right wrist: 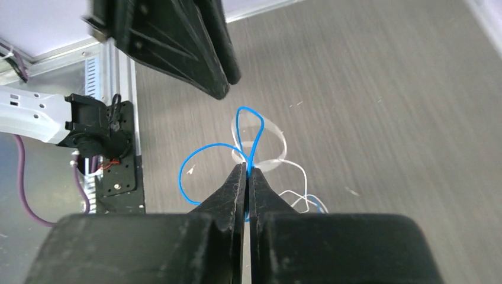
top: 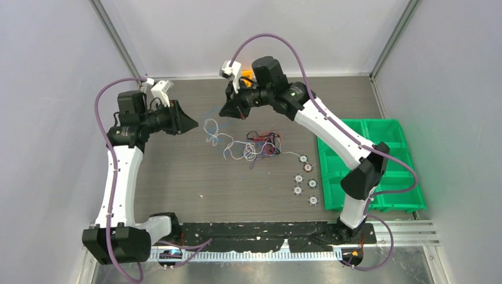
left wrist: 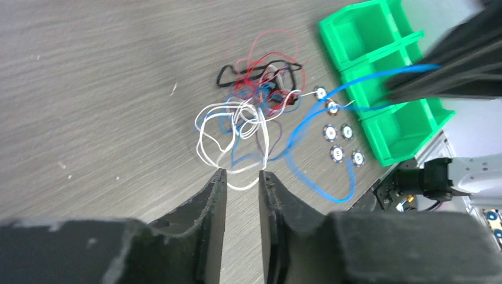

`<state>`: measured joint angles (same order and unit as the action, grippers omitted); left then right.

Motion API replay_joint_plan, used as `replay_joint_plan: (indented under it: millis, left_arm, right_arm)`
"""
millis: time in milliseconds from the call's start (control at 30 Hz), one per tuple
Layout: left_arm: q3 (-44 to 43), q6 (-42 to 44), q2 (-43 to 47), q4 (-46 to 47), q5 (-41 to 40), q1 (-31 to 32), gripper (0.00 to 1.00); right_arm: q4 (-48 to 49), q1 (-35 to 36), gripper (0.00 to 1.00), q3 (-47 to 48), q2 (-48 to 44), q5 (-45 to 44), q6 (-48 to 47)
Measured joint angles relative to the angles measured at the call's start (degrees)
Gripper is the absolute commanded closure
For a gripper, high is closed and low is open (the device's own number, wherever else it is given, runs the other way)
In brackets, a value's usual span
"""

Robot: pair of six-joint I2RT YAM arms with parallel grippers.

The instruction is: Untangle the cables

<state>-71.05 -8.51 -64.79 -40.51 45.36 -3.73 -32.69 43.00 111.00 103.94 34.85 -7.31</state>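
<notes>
**A:** Item 1, cables point(top: 256, 147)?
**B:** 1 knot of white, red and black strands, mid-table point(top: 177, 177). Not yet separated.
**A:** Item 2?
**B:** Blue wire point(right wrist: 241, 121), 1 loop raised and pinched in the closed right gripper point(right wrist: 247, 170). The rest trails into the knot.
**A:** Left gripper point(left wrist: 243, 176)?
**B:** Jaws narrowly parted, empty, near the knot. I judge the job barely begun.

A grey wood-grain desk point(top: 177, 177) sits boxed in on three sides by plain pale walls point(top: 47, 89), with silver metal posts point(top: 119, 38) at the back corners, soft even light, and green plastic bins point(top: 385, 133) along its right edge.
</notes>
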Motion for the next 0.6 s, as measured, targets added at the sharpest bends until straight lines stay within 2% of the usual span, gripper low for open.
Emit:
replay_joint_plan:
  millis: [133,167,267,433,500,600]
  left_arm:
    - [4.13,3.74,-0.13,1.07,-1.97,-1.16,0.11]
    - [5.42,4.31,-0.07,1.55,-2.36,-1.2,0.02]
    - [10.58,4.15,1.86,5.6,-1.97,-1.22,0.0]
    - [23.06,0.59,13.7,22.51,-0.55,-0.22,0.0]
    - [24.94,-0.15,16.0,28.76,0.17,1.42,0.0]
    - [24.57,-1.75,14.01,39.23,1.95,4.57,0.0]
  right_arm:
    - [-0.2,-0.68,0.95,2.84,-2.45,-0.57,-1.7]
    - [0.0,-0.92,0.95,3.8,-3.17,-0.72,-1.75]
    - [1.05,-1.46,0.95,7.85,-4.87,-1.01,-1.4]
    - [5.03,-1.88,0.95,13.57,-6.49,-2.56,0.94]
    - [6.71,-1.95,0.95,14.91,-7.13,-3.52,2.23]
    - [9.01,-1.99,0.95,17.42,-7.69,-5.49,3.74]
